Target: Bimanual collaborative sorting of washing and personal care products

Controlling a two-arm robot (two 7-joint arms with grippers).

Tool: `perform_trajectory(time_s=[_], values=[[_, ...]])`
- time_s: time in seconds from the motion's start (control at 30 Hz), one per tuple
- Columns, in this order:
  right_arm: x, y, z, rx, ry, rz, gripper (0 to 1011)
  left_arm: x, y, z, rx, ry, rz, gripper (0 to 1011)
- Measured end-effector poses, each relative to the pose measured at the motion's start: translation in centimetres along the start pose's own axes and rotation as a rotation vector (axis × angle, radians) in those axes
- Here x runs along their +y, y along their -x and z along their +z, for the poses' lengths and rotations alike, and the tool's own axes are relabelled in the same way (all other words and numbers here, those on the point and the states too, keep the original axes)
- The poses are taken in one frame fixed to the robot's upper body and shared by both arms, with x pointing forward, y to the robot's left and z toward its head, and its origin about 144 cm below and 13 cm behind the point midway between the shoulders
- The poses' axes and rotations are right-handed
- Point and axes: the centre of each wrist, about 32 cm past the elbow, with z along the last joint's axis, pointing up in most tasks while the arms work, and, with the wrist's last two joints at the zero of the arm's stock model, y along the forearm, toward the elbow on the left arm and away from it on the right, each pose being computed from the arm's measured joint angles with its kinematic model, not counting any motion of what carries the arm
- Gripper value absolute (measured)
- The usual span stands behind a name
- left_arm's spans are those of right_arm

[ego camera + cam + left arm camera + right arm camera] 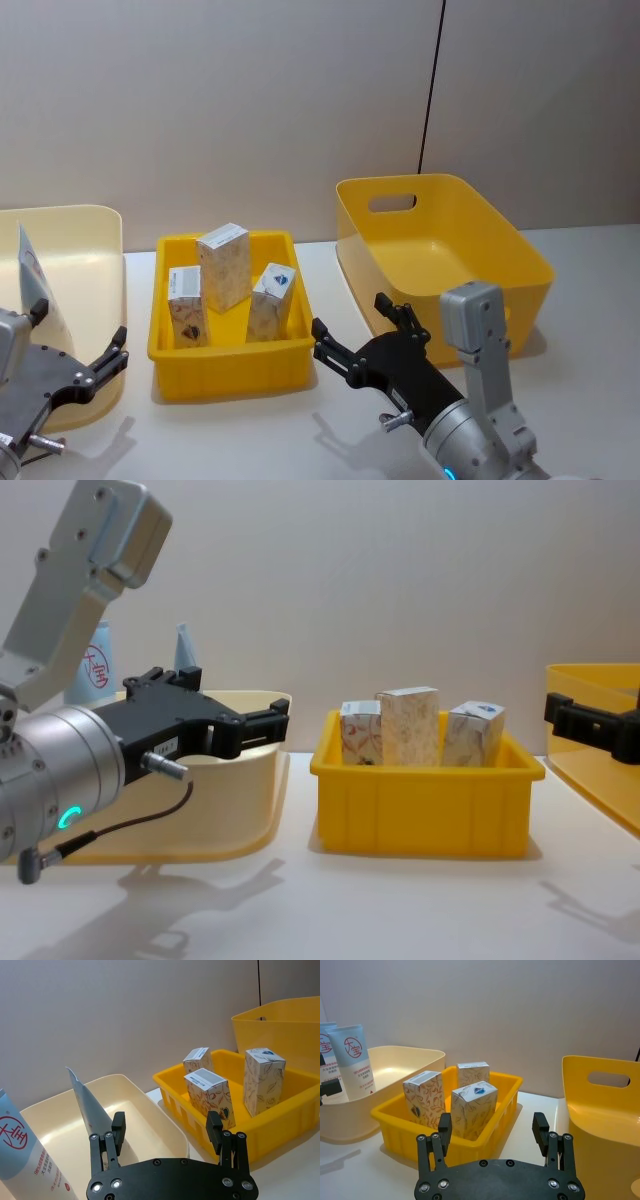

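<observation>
Three patterned boxes (223, 266) stand upright in a shallow yellow tray (228, 362) at mid-table, one at the back and two nearer the front. They stand close together, and whether they touch cannot be told. Two light-blue tubes (352, 1060) with red logos stand in the cream bin (95, 225) on the robot's left. In the head view one tube shows edge-on at the far left, and in the chest view the left arm covers most of both.

The left gripper (82, 325) hovers at the cream bin's near rim, fingers spread, grasping nothing. The right gripper (350, 315) hangs above the table (250, 430) between the tray and a tall yellow bin (500, 245) on the right, its fingers likewise spread and free. The chest view cuts off the yellow bin's far side and most of the right gripper.

Narrow strips of table separate the tray from the bin on either side, and open table lies in front of all three.
</observation>
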Motion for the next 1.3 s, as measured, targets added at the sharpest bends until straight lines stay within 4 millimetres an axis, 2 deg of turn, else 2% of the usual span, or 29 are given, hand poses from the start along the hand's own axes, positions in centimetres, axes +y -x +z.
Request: perform_trajectory(time_s=[1.3], values=[[0.0,0.0,0.0,0.0,0.0,0.0,1001,0.0,0.0,0.0,0.0,0.0,0.0,1003]])
